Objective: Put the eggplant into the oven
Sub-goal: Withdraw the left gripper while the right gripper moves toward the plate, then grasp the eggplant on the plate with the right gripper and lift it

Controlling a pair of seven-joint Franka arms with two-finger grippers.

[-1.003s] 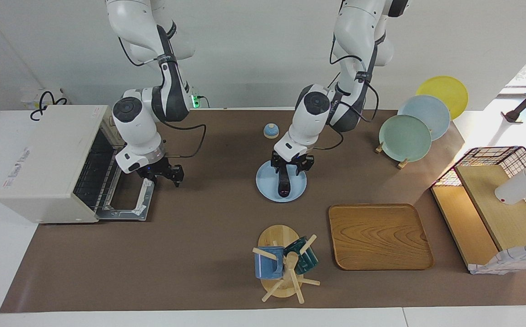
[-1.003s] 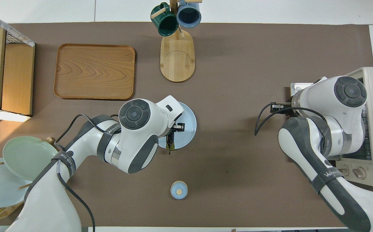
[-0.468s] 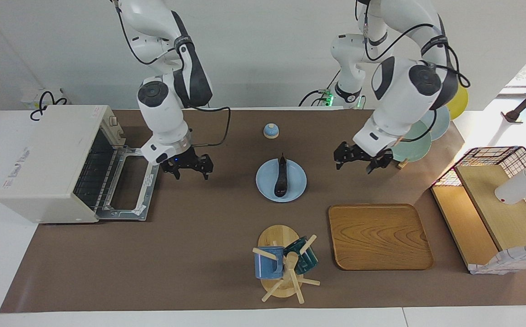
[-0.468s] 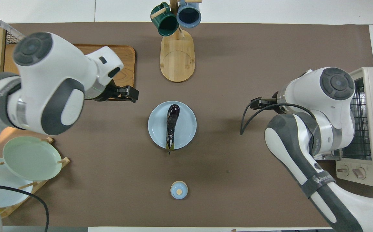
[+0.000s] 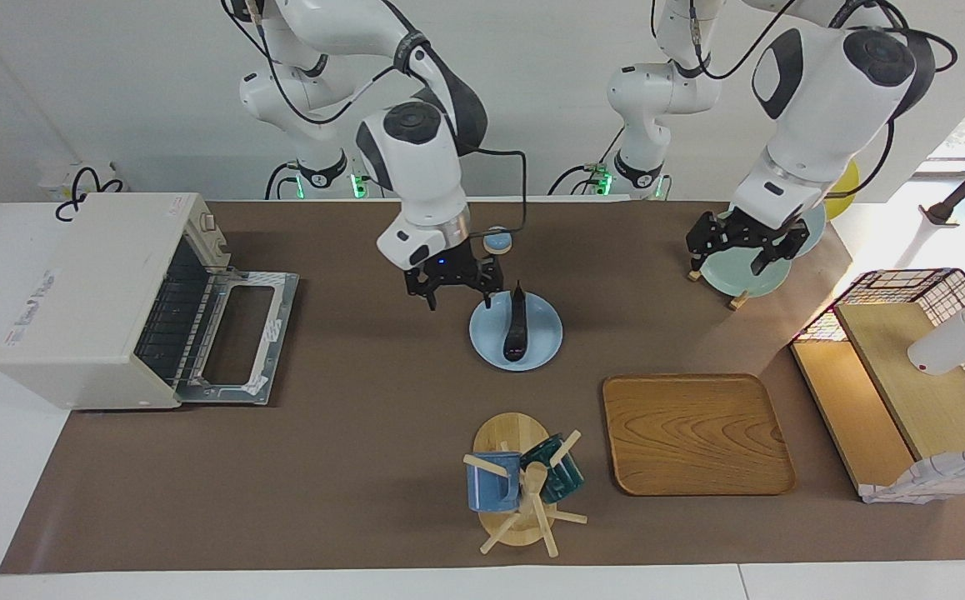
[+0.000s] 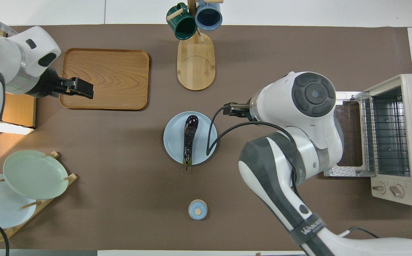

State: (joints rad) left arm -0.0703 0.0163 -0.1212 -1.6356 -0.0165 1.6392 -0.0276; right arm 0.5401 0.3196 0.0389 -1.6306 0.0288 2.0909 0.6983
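Observation:
The dark purple eggplant [image 5: 517, 326] lies on a small light blue plate [image 5: 542, 337] mid-table; it also shows in the overhead view [image 6: 189, 136] on the plate [image 6: 172, 139]. My right gripper [image 5: 455, 289] is open and empty, in the air just beside the plate on the side toward the oven. In the overhead view the right arm's wrist covers most of that gripper. The off-white oven [image 5: 87, 287] stands at the right arm's end with its door [image 5: 242, 337] folded down open and the wire rack [image 6: 384, 135] showing. My left gripper [image 5: 747, 247] is open and empty, raised over the edge of the wooden tray.
A mug tree [image 5: 520, 483] with two mugs and a wooden tray [image 5: 697, 433] lie farther from the robots than the plate. A rack of plates [image 5: 745, 254], a small blue knob [image 5: 497, 240] and a wire basket with wooden shelves [image 5: 907, 367] are also on the table.
My left gripper left the eggplant on the plate and rose away toward the wooden tray. My right gripper moved from the oven door across to beside the plate.

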